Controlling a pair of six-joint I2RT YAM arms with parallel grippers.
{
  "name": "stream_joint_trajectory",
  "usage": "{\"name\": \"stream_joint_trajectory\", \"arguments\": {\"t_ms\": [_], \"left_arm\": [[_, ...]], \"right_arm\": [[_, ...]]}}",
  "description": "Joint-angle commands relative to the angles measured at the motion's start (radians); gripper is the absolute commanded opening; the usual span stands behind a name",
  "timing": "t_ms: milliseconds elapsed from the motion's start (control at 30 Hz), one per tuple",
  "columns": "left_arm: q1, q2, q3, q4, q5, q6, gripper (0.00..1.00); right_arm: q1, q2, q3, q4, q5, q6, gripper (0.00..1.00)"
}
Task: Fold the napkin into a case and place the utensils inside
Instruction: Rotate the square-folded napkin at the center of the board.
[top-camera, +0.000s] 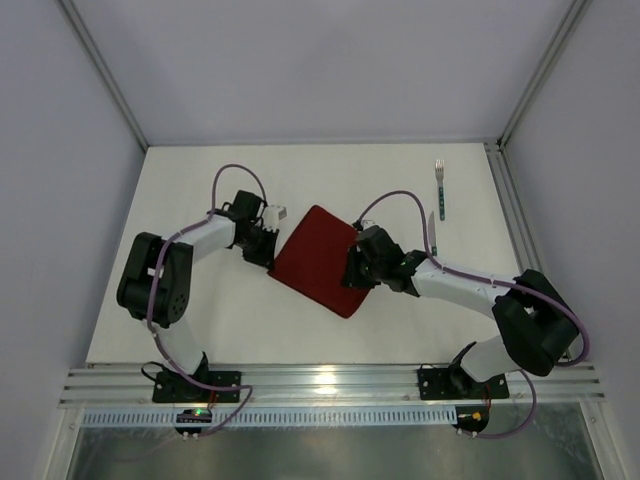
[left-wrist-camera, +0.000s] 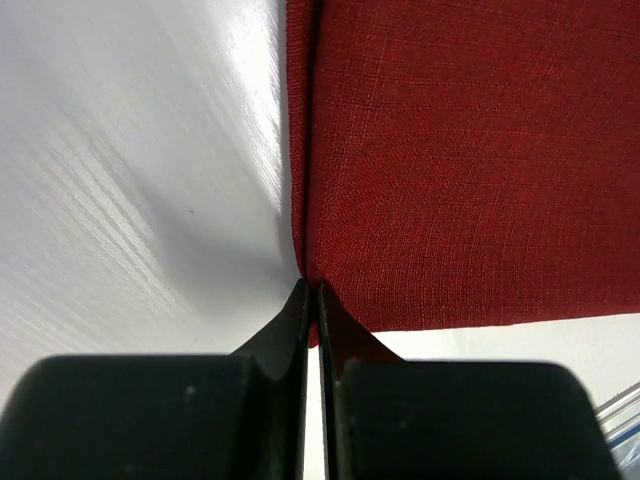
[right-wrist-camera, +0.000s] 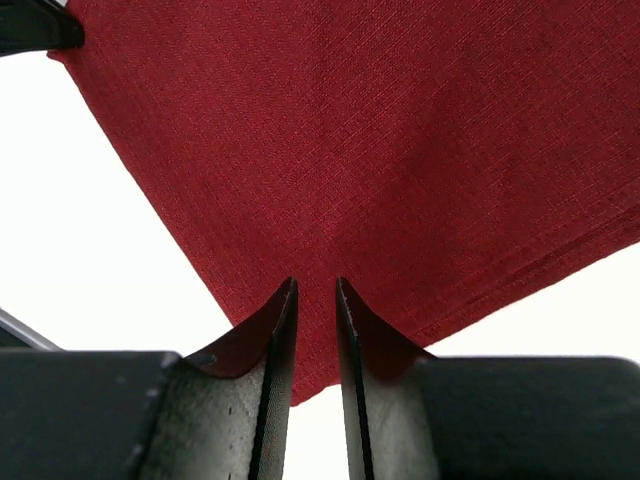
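Left fingers (left-wrist-camera: 288, 325): pressed together, tips pinching the napkin's (top-camera: 318, 262) edge close to a corner.
Right fingers (right-wrist-camera: 272, 330): a narrow gap apart, set over another corner of the napkin, with red cloth showing in the gap; I cannot tell whether they grip it.
Napkin: flat on the table (top-camera: 400, 185), near the middle, lying at a slant between the two arms.
Fork (top-camera: 439, 180): near the table's far right corner, well apart from the napkin.
Knife (top-camera: 432, 232): just nearer than the fork, beside the right arm.
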Motion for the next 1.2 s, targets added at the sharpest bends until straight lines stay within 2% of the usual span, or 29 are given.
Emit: {"name": "stream_joint_trajectory", "arguments": {"t_ms": [0, 233, 367, 467, 567, 633, 700, 767, 867, 967, 1167], "left_arm": [[0.0, -0.03, -0.038, -0.043, -0.017, 0.042, 0.0], [0.003, -0.16, -0.09, -0.178, -0.012, 0.155, 0.0], [0.0, -0.197, -0.073, -0.265, -0.012, 0.244, 0.08], [-0.001, -0.187, -0.059, -0.339, -0.012, 0.31, 0.12], [-0.001, -0.173, -0.064, -0.403, -0.008, 0.373, 0.26], [-0.001, -0.187, -0.075, -0.414, -0.029, 0.389, 0.46], [0.0, -0.208, -0.078, -0.405, -0.064, 0.387, 0.5], [0.0, -0.252, -0.069, -0.373, -0.078, 0.364, 0.5], [-0.006, -0.302, -0.038, -0.329, -0.075, 0.33, 0.44], [-0.027, -0.316, -0.019, -0.299, -0.052, 0.332, 0.42], [-0.08, -0.227, -0.03, -0.243, -0.099, 0.332, 0.35]], "right_arm": [[0.005, 0.017, 0.003, 0.103, -0.024, 0.023, 0.25], [0.016, 0.011, 0.066, 0.025, -0.015, -0.052, 0.25], [0.077, 0.037, 0.119, -0.04, -0.018, -0.076, 0.25], [0.093, 0.049, 0.082, -0.04, -0.044, -0.034, 0.25], [0.103, 0.045, -0.001, 0.024, -0.057, 0.034, 0.24], [0.117, 0.057, -0.038, 0.084, -0.099, 0.066, 0.2], [0.129, 0.071, -0.052, 0.1, -0.107, 0.072, 0.18], [0.134, 0.08, -0.078, 0.101, -0.108, 0.091, 0.16], [0.134, 0.059, -0.114, 0.11, -0.079, 0.112, 0.15], [0.134, 0.036, -0.087, 0.081, -0.056, 0.086, 0.15], [0.133, -0.018, 0.02, -0.054, 0.011, 0.031, 0.16]]}}
